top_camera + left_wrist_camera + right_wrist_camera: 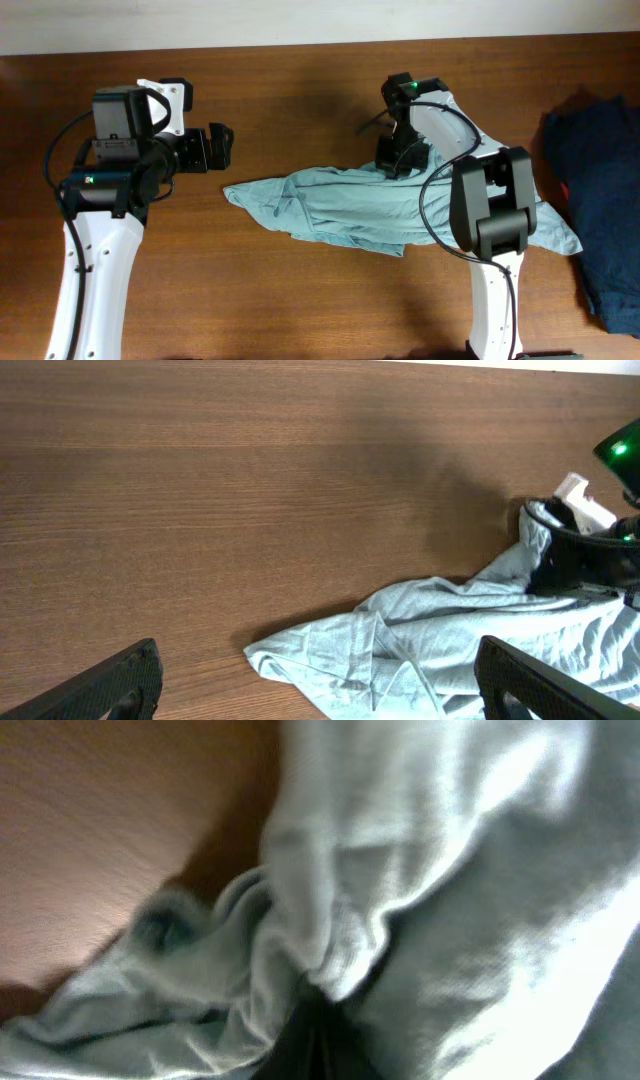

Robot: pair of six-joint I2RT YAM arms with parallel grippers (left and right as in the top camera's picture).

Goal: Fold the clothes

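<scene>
- Looks like the flattening step: no fold made yet in the T-shirt (350, 205).
- Pinches a bunch of its far edge in the right gripper (400, 160), jaws pressed together on the cloth.
- Holds the left gripper (215, 148) spread wide and empty, near the shirt's left tip but apart from it.
- Lies crumpled mid-desk (300, 90), long axis left to right, parallel to the far edge; narrows to a tip at the left, ends close to the dark garment (600, 200) by the right edge; cannot tell neck from hem.
- Next, probably: opening the right gripper and taking the far edge again, then pulling gently to flatten thin, wrinkly fabric.
</scene>
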